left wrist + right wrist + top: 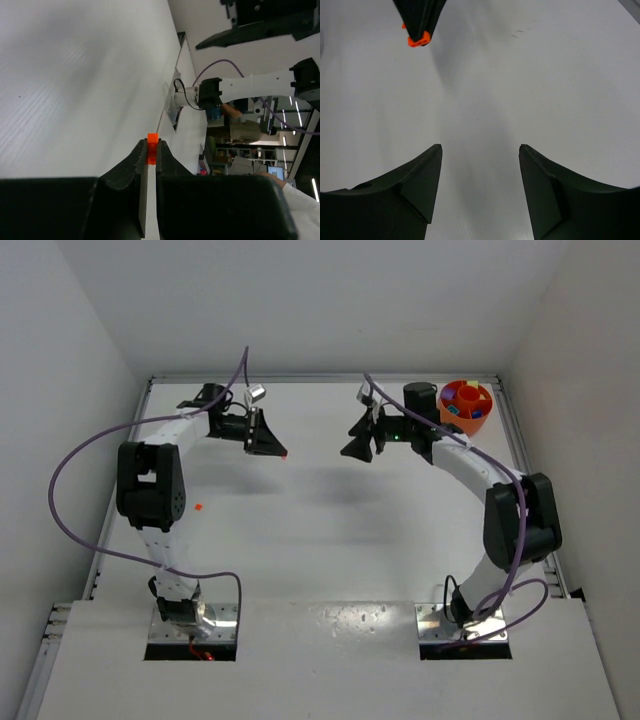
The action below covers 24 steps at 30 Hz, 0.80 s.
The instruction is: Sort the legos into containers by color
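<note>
**A:** What has the left claw (279, 451) got hold of?

**B:** A tiny orange-red plastic brick (152, 148). The jaws are pressed together on it, pinching it at the very tips. The claw hangs above the white worktop (320, 540), toward the far edge and left of the middle.

**A:** And the right claw (480, 150)?

**B:** Its jaws are parted wide and it holds nothing. It faces the left claw across a gap, near the far edge and right of the middle. Its wrist view catches the held brick at the top.

**A:** Where is the container?

**B:** A bright orange round plastic bowl (452, 421) stands in the far right corner of the worktop, just beside the right arm. It has blue and red bits inside.

**A:** Any bricks lying loose?

**B:** One more small orange-red piece (198, 507) lies on the worktop near the left edge. It is beside the left arm's elbow and well apart from the bowl.
</note>
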Motion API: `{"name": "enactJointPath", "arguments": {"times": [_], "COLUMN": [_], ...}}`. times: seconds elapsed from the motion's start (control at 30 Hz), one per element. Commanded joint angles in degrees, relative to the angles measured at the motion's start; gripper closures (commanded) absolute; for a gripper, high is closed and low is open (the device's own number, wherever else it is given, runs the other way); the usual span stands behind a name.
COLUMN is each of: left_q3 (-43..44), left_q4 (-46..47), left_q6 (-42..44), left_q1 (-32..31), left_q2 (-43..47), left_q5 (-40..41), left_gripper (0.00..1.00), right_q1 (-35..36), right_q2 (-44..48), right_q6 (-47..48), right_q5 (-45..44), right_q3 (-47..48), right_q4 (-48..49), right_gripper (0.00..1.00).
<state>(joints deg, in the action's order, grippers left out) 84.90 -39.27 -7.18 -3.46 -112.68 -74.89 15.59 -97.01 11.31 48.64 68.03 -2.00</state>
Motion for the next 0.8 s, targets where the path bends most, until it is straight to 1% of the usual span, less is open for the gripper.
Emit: {"name": "enactJointPath", "arguments": {"times": [0.0, 0.07, 0.1, 0.13, 0.17, 0.2, 0.27, 0.3, 0.37, 0.63, 0.77], "left_q3": [0.9, 0.9, 0.9, -0.6, -1.7, -2.7, -4.3, -4.8, -4.8, -4.8, -4.8], "left_q4": [4.6, 6.6, 9.1, 11.0, 16.7, 19.5, 23.0, 23.5, 23.5, 23.5, 23.5], "left_q6": [-4.7, -8.9, -10.8, -15.9, -19.2, -22.5, -28.2, -28.2, -28.2, -27.6, -27.6], "left_q1": [-0.3, -0.8, -1.5, -1.5, -1.5, -2.0, -2.0, -2.5, -2.5, -3.0, -3.0], "left_q2": [3.6, 3.6, 3.0, 3.0, 3.0, 3.0, 2.4, 2.4, 2.4, 2.9, 2.9], "left_q5": [-4.2, -4.9, -5.5, -6.0, -7.4, -7.4, -8.2, -8.2, -8.2, -8.8, -8.8], "left_gripper": [1.0, 1.0, 1.0, 1.0, 1.0, 1.0, 1.0, 1.0, 1.0, 1.0, 1.0], "right_q1": [2.2, 4.0, 4.5, 5.8, 6.4, 7.1, 9.2, 9.8, 11.6, 14.7, 15.2], "right_q2": [2.9, 2.0, 1.3, 1.3, 1.3, 0.6, 0.0, -0.7, -2.1, -4.2, -4.9], "right_q6": [6.2, 8.1, 8.7, 10.2, 11.2, 12.3, 14.3, 15.0, 18.5, 18.5, 16.0], "right_q5": [4.0, 4.0, 4.0, 4.0, 4.0, 3.4, 3.4, 3.4, 3.4, 2.3, 1.8], "right_q3": [-2.7, -1.8, -1.2, -1.1, -1.1, -0.6, 0.2, 0.7, 2.9, 5.1, 5.1], "right_q4": [12.5, 11.2, 10.7, 11.4, 11.4, 11.4, 11.9, 11.9, 8.7, 7.9, 9.6], "right_gripper": [0.36, 0.36, 0.36, 0.36, 0.36, 0.36, 0.36, 0.36, 0.36, 0.36, 0.36]}}
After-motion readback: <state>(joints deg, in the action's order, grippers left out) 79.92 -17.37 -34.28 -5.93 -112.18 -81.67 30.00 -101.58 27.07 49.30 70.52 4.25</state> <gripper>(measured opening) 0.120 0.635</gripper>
